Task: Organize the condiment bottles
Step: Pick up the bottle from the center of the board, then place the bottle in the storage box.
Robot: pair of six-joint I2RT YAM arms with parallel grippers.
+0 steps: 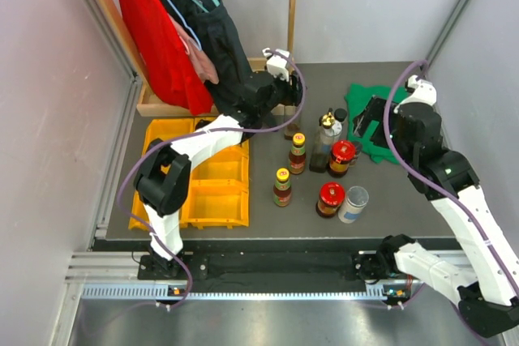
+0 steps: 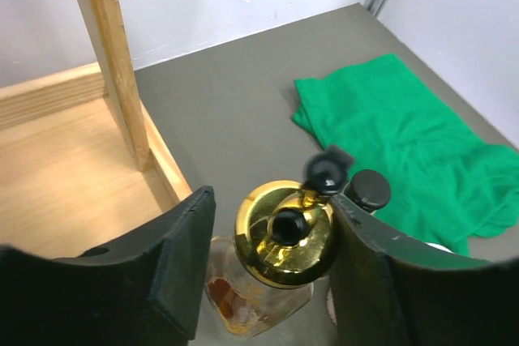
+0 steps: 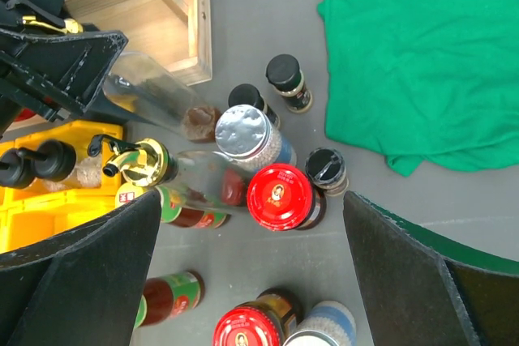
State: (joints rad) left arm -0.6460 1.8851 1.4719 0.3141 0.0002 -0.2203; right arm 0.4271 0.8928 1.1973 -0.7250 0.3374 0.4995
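My left gripper [image 1: 285, 113] [image 2: 269, 215] is open and straddles the gold top [image 2: 280, 234] of a tall clear bottle [image 1: 292, 128] near the wooden crate. Its right finger touches the top and the left finger stands apart. My right gripper [image 1: 367, 119] [image 3: 251, 208] is wide open and empty above the bottle cluster. Below it stand a red-lidded jar [image 3: 278, 196], a silver-lidded canister [image 3: 242, 131], black-capped jars [image 3: 284, 74] and a gold-topped bottle [image 3: 134, 164]. The top view shows yellow-capped bottles [image 1: 282, 185], a second red-lidded jar [image 1: 330, 198] and a second canister [image 1: 353, 203].
A yellow compartment tray [image 1: 215, 192] lies at the left, with two black-topped bottles [image 3: 36, 164] at its edge. A wooden crate [image 1: 162, 107] and hanging clothes [image 1: 154, 38] stand behind. A green cloth [image 1: 381, 123] lies at the back right.
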